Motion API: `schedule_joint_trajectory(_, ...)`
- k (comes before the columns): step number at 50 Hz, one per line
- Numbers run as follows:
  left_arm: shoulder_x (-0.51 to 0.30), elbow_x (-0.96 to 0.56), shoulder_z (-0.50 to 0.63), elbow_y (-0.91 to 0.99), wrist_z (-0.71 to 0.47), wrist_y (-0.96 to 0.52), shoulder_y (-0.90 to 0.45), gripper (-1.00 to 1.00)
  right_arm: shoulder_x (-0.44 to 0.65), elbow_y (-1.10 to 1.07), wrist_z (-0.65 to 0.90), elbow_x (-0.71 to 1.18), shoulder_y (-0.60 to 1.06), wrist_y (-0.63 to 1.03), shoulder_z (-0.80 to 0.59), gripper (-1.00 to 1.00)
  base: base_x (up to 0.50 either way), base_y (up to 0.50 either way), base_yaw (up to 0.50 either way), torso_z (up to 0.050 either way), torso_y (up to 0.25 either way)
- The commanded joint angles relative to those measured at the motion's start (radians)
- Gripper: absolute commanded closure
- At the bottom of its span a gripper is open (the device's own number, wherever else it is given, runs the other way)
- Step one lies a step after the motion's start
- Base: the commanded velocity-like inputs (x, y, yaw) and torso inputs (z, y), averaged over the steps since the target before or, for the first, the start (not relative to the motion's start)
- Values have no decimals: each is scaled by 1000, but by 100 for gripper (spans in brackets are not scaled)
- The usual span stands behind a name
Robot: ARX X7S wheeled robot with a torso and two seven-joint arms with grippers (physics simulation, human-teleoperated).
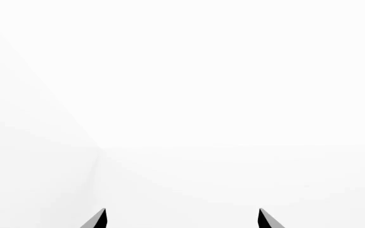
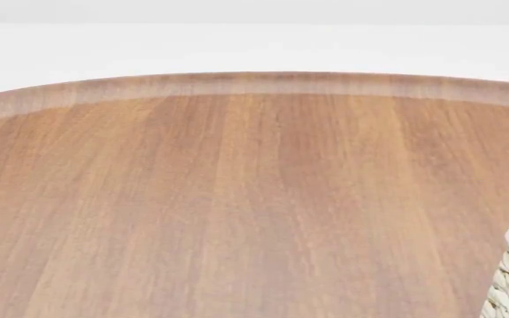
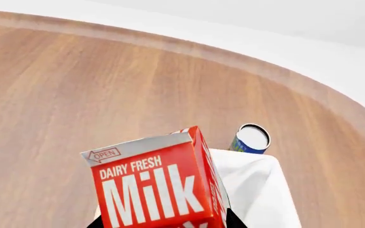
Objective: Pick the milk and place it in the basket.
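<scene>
Milk (image 3: 160, 187) sits gripped in right fingers, raised over basket (image 3: 255, 185) lining for release; left fingers (image 1: 182, 218) spread, empty.

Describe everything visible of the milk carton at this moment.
The milk shows only in the right wrist view, close to the camera: a gable-top carton, red upper part with white "DAIRY FRESH Milk" lettering, a grey-white top seam and an "OPEN" arrow. It looks like printed cardboard, intact and closed. Its lower part is cut off by the frame. It hangs over the basket's white cloth lining; the black tips of the right fingers that grip it can be seen.
</scene>
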Motion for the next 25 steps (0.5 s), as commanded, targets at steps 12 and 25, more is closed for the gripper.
schedule_joint_trajectory(12, 14, 19, 0, -8, 22, 8, -12, -100, -44, 112, -12, -89, 112, -1, -69, 100, 0, 0, 0, 1, 1)
schedule_joint_trajectory(25, 13, 19, -13, -6, 25, 10, 2, -100, -91, 189, 6, -119, 131, -11, -106, 100, 0, 0, 0, 0, 1)
